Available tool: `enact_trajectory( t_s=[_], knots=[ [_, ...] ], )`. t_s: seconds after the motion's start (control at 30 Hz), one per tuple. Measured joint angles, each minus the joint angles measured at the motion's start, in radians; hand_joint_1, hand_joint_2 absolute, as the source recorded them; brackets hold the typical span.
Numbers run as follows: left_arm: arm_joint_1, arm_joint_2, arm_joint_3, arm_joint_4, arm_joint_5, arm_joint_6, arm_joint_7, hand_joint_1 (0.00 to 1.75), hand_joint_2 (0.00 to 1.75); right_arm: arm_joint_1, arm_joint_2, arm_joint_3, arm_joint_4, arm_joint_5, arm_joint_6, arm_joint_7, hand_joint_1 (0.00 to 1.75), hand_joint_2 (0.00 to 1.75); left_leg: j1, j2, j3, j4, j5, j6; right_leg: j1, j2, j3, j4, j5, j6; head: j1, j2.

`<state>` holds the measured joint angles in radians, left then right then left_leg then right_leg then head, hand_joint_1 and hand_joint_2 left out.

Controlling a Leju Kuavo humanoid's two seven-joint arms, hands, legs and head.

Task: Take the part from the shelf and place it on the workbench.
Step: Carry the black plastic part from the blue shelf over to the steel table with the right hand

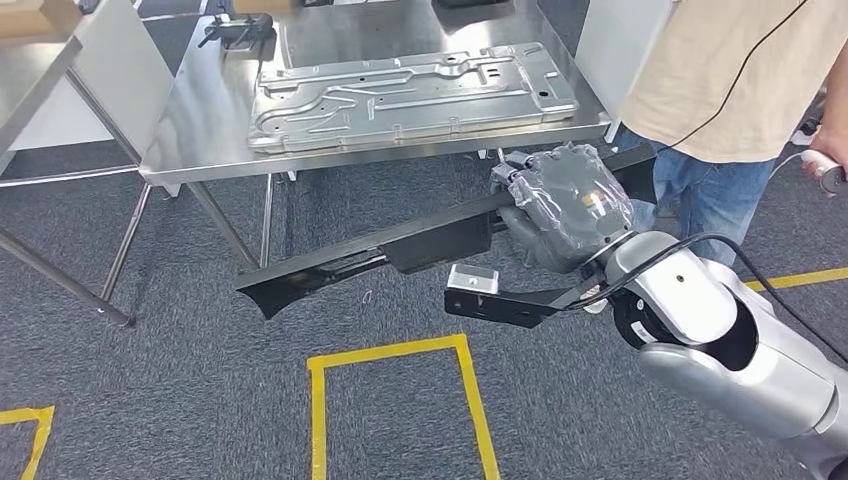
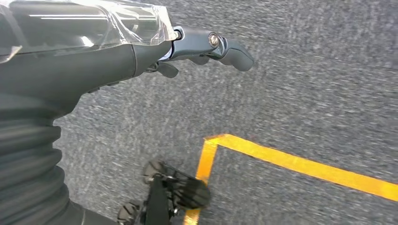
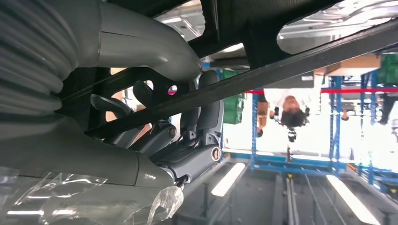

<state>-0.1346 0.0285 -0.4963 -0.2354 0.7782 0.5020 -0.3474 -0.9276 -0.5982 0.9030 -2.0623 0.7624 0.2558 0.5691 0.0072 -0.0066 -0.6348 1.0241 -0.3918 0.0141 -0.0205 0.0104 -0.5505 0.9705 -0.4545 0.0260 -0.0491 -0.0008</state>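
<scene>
My right hand (image 1: 568,207) grips a long black part (image 1: 430,240) below the front edge of the steel workbench (image 1: 205,120). The part runs slantwise from the lower left up past my hand. A lower black arm on my right wrist carries a small silver block (image 1: 472,278). In the right wrist view my fingers (image 3: 187,131) curl around the part's black bar (image 3: 300,61). A large stamped metal panel (image 1: 400,92) lies flat on the workbench. My left hand (image 2: 206,47) hangs over the grey carpet, fingers stretched out and holding nothing.
A person (image 1: 730,70) in a beige shirt and jeans stands at the workbench's right end, holding a small controller (image 1: 826,168). A second steel table (image 1: 35,70) stands at the left. Yellow tape (image 1: 395,352) marks a box on the carpet in front of me.
</scene>
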Motion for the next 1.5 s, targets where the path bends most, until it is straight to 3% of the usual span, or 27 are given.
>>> enact_trajectory(
  t_s=[0.07, 0.13, 0.2, 0.23, 0.3, 0.33, 0.37, 0.4, 0.47, 0.53, 0.63, 0.7, 0.73, 0.83, 0.87, 0.9, 0.97, 1.0, 1.03, 1.1, 1.2, 1.27, 1.33, 1.37, 1.4, 1.43, 1.5],
  knots=[
    [-0.001, 0.000, 0.000, 0.000, 0.000, 0.000, 0.000, 0.00, 1.75, -0.002, 0.000, 0.000, 0.000, -0.001, 0.002, 0.000, 1.75, 1.75, -0.007, 0.001, 0.023, -0.051, 0.007, 0.013, 0.002, 0.001, 0.006, -0.004, -0.009, 0.011, 0.000, 0.000],
    [-0.001, 0.000, 0.000, 0.000, 0.000, 0.000, 0.000, 0.00, 1.75, -0.004, 0.000, 0.000, 0.000, -0.004, 0.004, 0.000, 1.75, 1.75, -0.008, 0.002, 0.030, -0.059, 0.000, 0.023, 0.001, 0.000, 0.012, -0.008, -0.015, 0.022, 0.001, 0.000],
    [-0.001, 0.000, 0.000, 0.000, -0.001, 0.000, -0.001, 0.00, 1.75, -0.007, 0.000, -0.001, 0.000, -0.006, 0.005, -0.002, 1.75, 1.75, -0.005, 0.002, 0.045, -0.069, -0.003, 0.035, 0.000, -0.003, 0.002, 0.027, -0.035, 0.030, 0.001, 0.000],
    [-0.002, 0.000, 0.000, 0.000, -0.001, 0.000, -0.001, 0.00, 1.75, -0.008, -0.001, -0.002, 0.000, -0.006, 0.005, -0.002, 1.75, 1.75, -0.004, 0.002, 0.053, -0.072, -0.006, 0.042, -0.001, -0.004, -0.022, 0.080, -0.058, 0.032, 0.002, 0.000],
    [-0.004, 0.000, -0.001, 0.000, -0.001, -0.001, 0.000, 0.00, 1.75, -0.009, -0.001, -0.001, 0.000, -0.008, 0.007, -0.004, 1.75, 1.75, -0.006, 0.001, 0.066, -0.073, -0.017, 0.052, -0.001, -0.005, -0.104, 0.227, -0.111, 0.035, 0.003, 0.000],
    [-0.004, -0.001, -0.001, 0.000, -0.001, -0.002, 0.000, 0.00, 1.75, -0.009, -0.001, 0.000, 0.000, -0.008, 0.009, -0.003, 1.75, 1.75, -0.006, 0.000, 0.073, -0.073, -0.024, 0.054, -0.001, -0.005, -0.142, 0.283, -0.121, 0.036, 0.003, 0.000],
    [-0.002, -0.001, -0.001, 0.000, -0.002, -0.003, 0.001, 0.00, 1.75, -0.008, -0.001, 0.002, 0.000, -0.009, 0.011, -0.003, 1.75, 1.75, -0.007, -0.002, 0.081, -0.073, -0.031, 0.054, -0.001, -0.005, -0.163, 0.302, -0.109, 0.037, 0.003, 0.000],
    [-0.001, -0.001, -0.001, 0.000, -0.002, -0.003, 0.002, 0.00, 1.75, -0.008, -0.001, 0.002, 0.000, -0.010, 0.014, -0.003, 1.75, 1.75, -0.006, -0.005, 0.092, -0.072, -0.039, 0.053, -0.001, -0.005, -0.165, 0.279, -0.076, 0.037, 0.003, 0.000],
    [0.000, -0.001, -0.002, 0.000, -0.002, -0.005, 0.002, 0.00, 1.75, -0.009, -0.001, 0.003, 0.000, -0.013, 0.019, 0.001, 1.75, 1.75, -0.006, -0.008, 0.115, -0.072, -0.058, 0.045, -0.001, -0.006, -0.122, 0.146, 0.021, 0.034, 0.004, 0.000],
    [-0.002, -0.001, -0.003, 0.000, -0.003, -0.006, 0.003, 0.00, 1.75, -0.012, -0.001, 0.004, 0.001, -0.014, 0.021, 0.005, 1.75, 1.75, -0.010, -0.009, 0.127, -0.069, -0.075, 0.035, 0.001, -0.007, -0.080, 0.033, 0.068, 0.027, 0.004, 0.000],
    [-0.004, -0.001, -0.006, 0.000, -0.004, -0.007, 0.005, 0.00, 1.75, -0.014, -0.001, 0.004, 0.002, -0.016, 0.023, 0.007, 1.75, 1.75, -0.013, -0.009, 0.130, -0.073, -0.087, 0.022, 0.003, -0.004, -0.070, 0.010, 0.057, 0.010, 0.003, 0.000],
    [-0.005, -0.001, -0.008, 0.000, -0.005, -0.007, 0.006, 0.00, 1.75, -0.016, -0.001, 0.003, 0.003, -0.015, 0.023, 0.008, 1.75, 1.75, -0.010, -0.006, 0.117, -0.041, -0.107, 0.011, 0.000, -0.005, -0.063, 0.006, 0.049, -0.003, 0.002, 0.000],
    [-0.005, -0.001, -0.008, 0.000, -0.005, -0.007, 0.006, 0.00, 1.75, -0.018, -0.001, 0.003, 0.003, -0.015, 0.023, 0.008, 1.75, 1.75, -0.007, -0.005, 0.093, 0.007, -0.128, 0.005, -0.002, -0.005, -0.057, 0.005, 0.045, -0.008, 0.001, 0.000],
    [-0.004, -0.001, -0.010, 0.000, -0.005, -0.007, 0.010, 0.00, 1.75, -0.019, -0.001, 0.003, 0.003, -0.015, 0.030, 0.015, 1.75, 1.75, -0.002, -0.003, -0.031, 0.211, -0.186, -0.006, -0.002, -0.003, -0.045, 0.005, 0.030, -0.015, -0.001, 0.000],
    [-0.002, -0.002, -0.011, 0.000, -0.005, -0.007, 0.012, 0.00, 1.75, -0.019, -0.002, 0.003, 0.004, -0.016, 0.033, 0.017, 1.75, 1.75, -0.001, -0.002, -0.059, 0.239, -0.178, -0.007, -0.002, -0.001, -0.038, 0.005, 0.024, -0.014, -0.001, 0.000],
    [-0.001, -0.002, -0.013, 0.000, -0.005, -0.008, 0.013, 0.00, 1.75, -0.020, -0.002, 0.003, 0.004, -0.016, 0.037, 0.019, 1.75, 1.75, -0.001, -0.002, -0.068, 0.226, -0.148, -0.008, -0.002, 0.000, -0.029, 0.005, 0.017, -0.012, -0.001, 0.000],
    [0.000, -0.001, -0.016, 0.000, -0.005, -0.008, 0.014, 0.00, 1.75, -0.026, -0.002, 0.003, 0.005, -0.017, 0.040, 0.021, 1.75, 1.75, 0.000, -0.001, -0.036, 0.101, -0.048, -0.004, -0.002, 0.001, -0.004, 0.004, 0.000, -0.007, -0.001, 0.000],
    [0.000, 0.000, -0.016, 0.000, -0.005, -0.008, 0.014, 0.00, 1.75, -0.031, -0.002, 0.003, 0.006, -0.017, 0.041, 0.022, 1.75, 1.75, -0.003, -0.001, -0.013, 0.037, -0.010, 0.001, 0.000, 0.001, 0.006, 0.004, -0.008, -0.003, -0.001, 0.000],
    [0.000, 0.000, -0.016, 0.000, -0.005, -0.008, 0.015, 0.00, 1.75, -0.037, -0.002, 0.003, 0.006, -0.018, 0.042, 0.022, 1.75, 1.75, -0.007, -0.001, 0.007, -0.013, 0.010, 0.006, 0.001, 0.002, 0.012, 0.003, -0.014, 0.001, -0.001, 0.000],
    [-0.002, 0.001, -0.017, 0.000, -0.006, -0.009, 0.016, 0.00, 1.75, -0.047, -0.003, 0.003, 0.007, -0.018, 0.046, 0.023, 1.75, 1.75, -0.014, -0.001, 0.023, -0.043, 0.006, 0.018, 0.002, 0.004, 0.015, -0.002, -0.019, 0.010, -0.001, 0.000],
    [-0.005, 0.001, -0.020, 0.000, -0.006, -0.009, 0.017, 0.00, 1.75, -0.062, -0.004, 0.002, 0.009, -0.016, 0.055, 0.023, 1.75, 1.75, -0.009, -0.002, 0.040, -0.061, -0.003, 0.033, 0.000, 0.001, 0.015, 0.012, -0.034, 0.026, 0.000, 0.000],
    [-0.010, 0.002, -0.023, 0.000, -0.007, -0.009, 0.020, 0.00, 1.75, -0.078, -0.004, 0.003, 0.011, -0.013, 0.060, 0.021, 1.75, 1.75, -0.006, -0.003, 0.057, -0.070, -0.008, 0.044, -0.001, -0.003, -0.032, 0.110, -0.072, 0.032, 0.002, 0.000],
    [-0.014, 0.003, -0.024, 0.000, -0.008, -0.009, 0.024, 0.00, 1.75, -0.089, 0.000, 0.006, 0.015, -0.012, 0.065, 0.020, 1.75, 1.75, -0.007, -0.004, 0.069, -0.071, -0.018, 0.053, -0.001, -0.003, -0.117, 0.251, -0.113, 0.036, 0.003, 0.000],
    [-0.015, 0.003, -0.025, 0.000, -0.009, -0.009, 0.027, 0.00, 1.75, -0.094, 0.002, 0.009, 0.018, -0.012, 0.067, 0.019, 1.75, 1.75, -0.007, -0.006, 0.077, -0.071, -0.025, 0.054, -0.001, -0.004, -0.149, 0.292, -0.112, 0.039, 0.003, 0.000],
    [-0.015, 0.003, -0.026, 0.000, -0.010, -0.010, 0.030, 0.00, 1.75, -0.102, 0.007, 0.013, 0.022, -0.012, 0.070, 0.018, 1.75, 1.75, -0.006, -0.008, 0.086, -0.071, -0.032, 0.053, -0.002, -0.004, -0.164, 0.295, -0.090, 0.039, 0.003, 0.000],
    [-0.016, 0.003, -0.027, 0.000, -0.012, -0.011, 0.033, 0.00, 1.75, -0.112, 0.012, 0.017, 0.026, -0.012, 0.071, 0.018, 1.75, 1.75, -0.006, -0.010, 0.097, -0.070, -0.040, 0.051, -0.003, -0.004, -0.159, 0.256, -0.048, 0.039, 0.003, 0.000],
    [-0.019, 0.003, -0.030, 0.000, -0.018, -0.013, 0.036, 0.00, 1.75, -0.135, 0.024, 0.023, 0.035, -0.010, 0.071, 0.018, 1.75, 1.75, -0.007, -0.013, 0.119, -0.070, -0.058, 0.042, -0.002, -0.006, -0.115, 0.120, 0.044, 0.036, 0.004, 0.000]
  ],
)
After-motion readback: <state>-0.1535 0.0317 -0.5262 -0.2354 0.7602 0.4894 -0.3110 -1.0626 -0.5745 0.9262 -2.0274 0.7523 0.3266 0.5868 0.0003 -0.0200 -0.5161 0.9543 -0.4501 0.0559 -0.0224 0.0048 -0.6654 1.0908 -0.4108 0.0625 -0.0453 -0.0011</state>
